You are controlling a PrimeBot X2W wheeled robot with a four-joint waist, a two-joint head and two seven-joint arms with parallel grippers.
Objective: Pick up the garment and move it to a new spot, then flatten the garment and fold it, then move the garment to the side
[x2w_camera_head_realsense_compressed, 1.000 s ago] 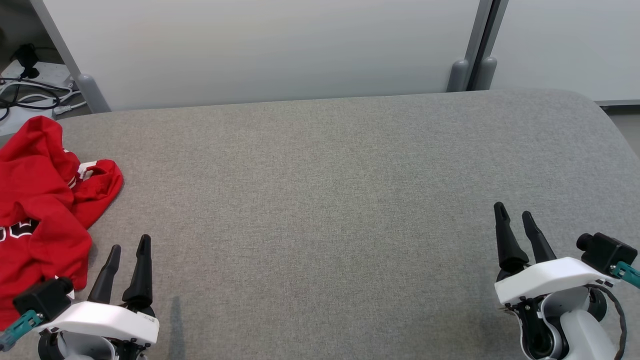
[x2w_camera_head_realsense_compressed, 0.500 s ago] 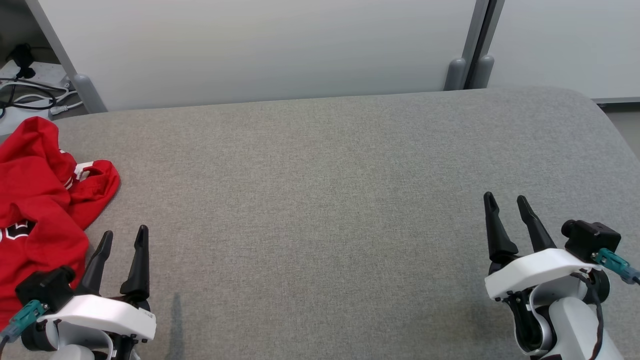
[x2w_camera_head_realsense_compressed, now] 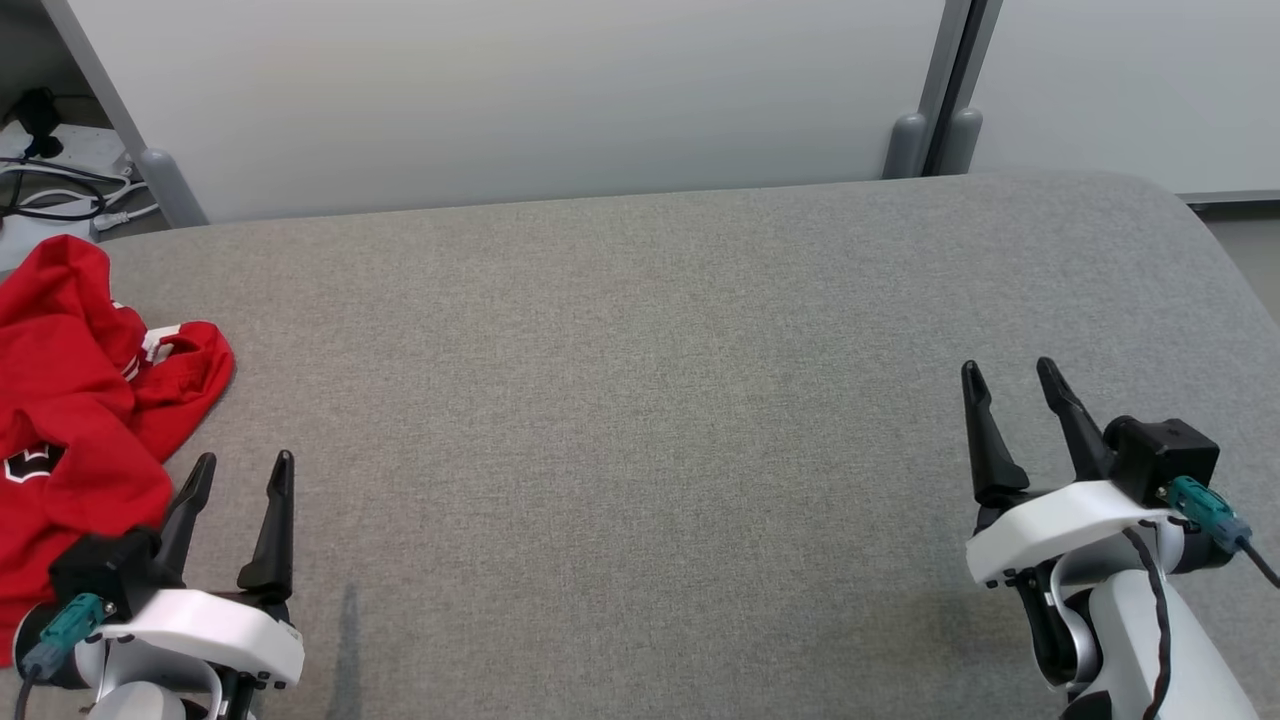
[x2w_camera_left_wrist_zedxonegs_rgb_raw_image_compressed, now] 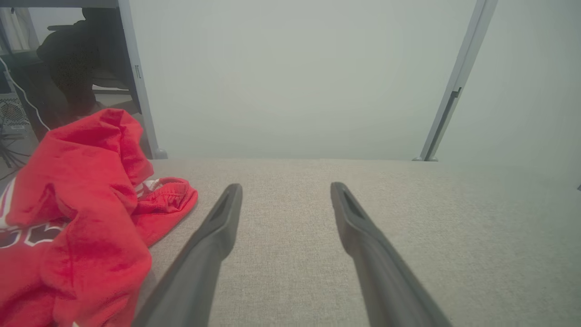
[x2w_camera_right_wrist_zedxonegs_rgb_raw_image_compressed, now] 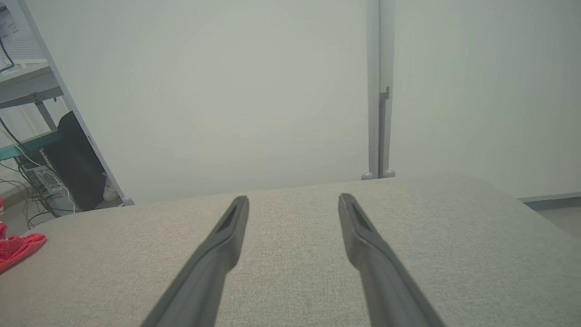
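Your left gripper [x2w_camera_head_realsense_compressed: 245, 460] and right gripper [x2w_camera_head_realsense_compressed: 1007, 366] both gape empty, so steer the left toward ten o'clock and pinch a thick fold of the red garment [x2w_camera_head_realsense_compressed: 80, 400].

- The garment [x2w_camera_head_realsense_compressed: 80, 420] is bright red cloth with white striped trim at one opening and a black-and-white print half hidden in its folds.
- It is crumpled into a loose, creased heap that rises to a soft peak at the back, and one rounded lobe with the striped trim reaches toward the middle.
- It lies at the far left of the grey fabric-covered counter [x2w_camera_head_realsense_compressed: 640, 400], and part of it runs past the head view's left edge.
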